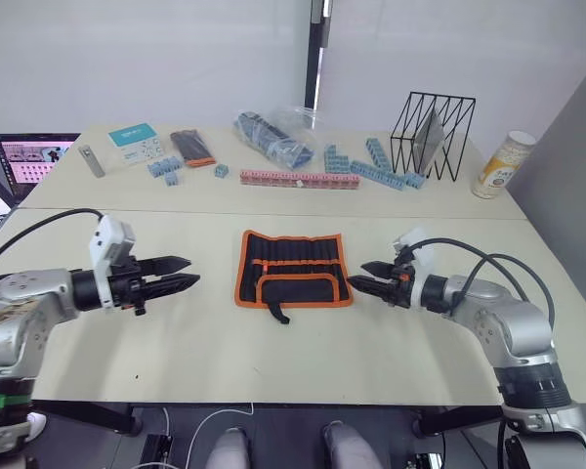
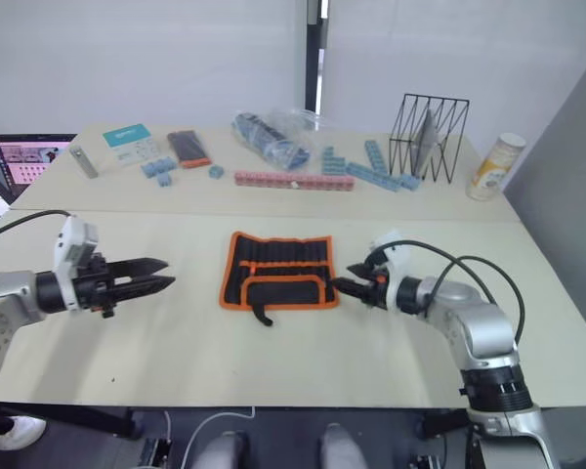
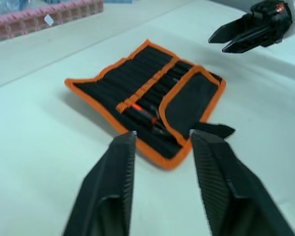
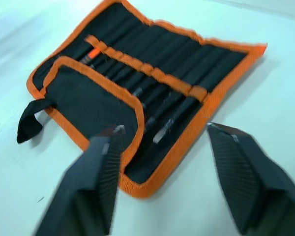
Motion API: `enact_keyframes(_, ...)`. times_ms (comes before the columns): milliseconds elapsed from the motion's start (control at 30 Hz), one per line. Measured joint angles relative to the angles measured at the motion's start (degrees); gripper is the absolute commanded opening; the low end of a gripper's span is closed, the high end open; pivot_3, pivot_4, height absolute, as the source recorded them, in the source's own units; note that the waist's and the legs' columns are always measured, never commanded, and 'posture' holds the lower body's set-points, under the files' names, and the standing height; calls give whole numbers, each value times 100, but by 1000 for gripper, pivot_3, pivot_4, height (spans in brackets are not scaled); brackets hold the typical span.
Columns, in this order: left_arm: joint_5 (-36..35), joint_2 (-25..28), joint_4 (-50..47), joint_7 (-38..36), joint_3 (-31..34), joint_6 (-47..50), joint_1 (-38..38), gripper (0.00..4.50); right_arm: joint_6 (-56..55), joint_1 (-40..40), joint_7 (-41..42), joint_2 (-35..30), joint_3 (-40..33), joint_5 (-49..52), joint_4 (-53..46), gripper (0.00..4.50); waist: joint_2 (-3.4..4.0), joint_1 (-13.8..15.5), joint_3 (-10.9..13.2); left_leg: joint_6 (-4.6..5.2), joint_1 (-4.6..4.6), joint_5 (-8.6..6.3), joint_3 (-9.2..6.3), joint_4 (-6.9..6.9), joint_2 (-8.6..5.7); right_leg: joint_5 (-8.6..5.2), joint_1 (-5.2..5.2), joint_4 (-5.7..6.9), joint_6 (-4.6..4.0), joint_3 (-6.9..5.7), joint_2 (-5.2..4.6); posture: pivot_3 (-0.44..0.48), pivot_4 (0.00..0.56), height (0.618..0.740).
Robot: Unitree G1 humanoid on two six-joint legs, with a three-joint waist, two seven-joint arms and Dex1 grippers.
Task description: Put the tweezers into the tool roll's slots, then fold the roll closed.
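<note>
The tool roll (image 1: 293, 256) lies open at the middle of the table, black with orange trim. Its lower flap (image 4: 96, 101) is folded up over the pocket row, and the tie strap (image 1: 279, 313) trails off the near edge. Slim black tweezers (image 4: 160, 134) sit in the slots (image 3: 146, 88), their ends poking out beside the flap. My left gripper (image 1: 184, 273) hovers open and empty to the left of the roll, pointing at it. My right gripper (image 1: 363, 275) is open and empty close to the roll's right edge; it also appears in the left wrist view as the right gripper (image 3: 227, 39).
On the far table are a pink block row (image 1: 299, 179), blue blocks (image 1: 371, 166), a plastic bag (image 1: 273, 135), a wire rack (image 1: 432, 135), a bottle (image 1: 503, 164), a small black case with an orange end (image 1: 192, 147) and a teal box (image 1: 137, 144). A laptop (image 1: 34, 159) stands far left.
</note>
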Motion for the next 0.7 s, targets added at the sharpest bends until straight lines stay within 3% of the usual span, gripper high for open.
enact_keyframes(67, -109, 81, -143, -106, 99, 99, 200, 3775, 392, -118, -17, 14, -71, 171, 134, 4491, -2, 5, 1, 0, -1, 0, 1, 4, 0, 0, 1, -1, 0, 0, -2, 0, 150, 740)
enact_keyframes(133, -195, 86, -331, -119, 170, 130, 362, 4476, 740, -272, -20, 70, -136, 331, 282, 4500, -2, 13, 2, 0, -2, 0, 1, 4, 0, 0, 1, -2, 0, 0, -2, 0, 150, 740)
enact_keyframes(333, -206, 4, -986, 53, 234, 85, 943, 4476, 781, -501, -121, 267, 5, 231, 965, 4500, -4, 4, 3, 0, -4, -1, 5, -5, 2, 1, -4, -6, 1, 0, -2, 0, 150, 740)
enact_keyframes(700, -299, -223, -1488, 528, 233, 217, 1352, 4476, 751, -1034, -167, 817, 82, 60, 1596, 4500, -6, -117, 3, 0, 8, 0, 8, 2, 9, 4, 3, -2, -2, -1, 3, 0, 150, 740)
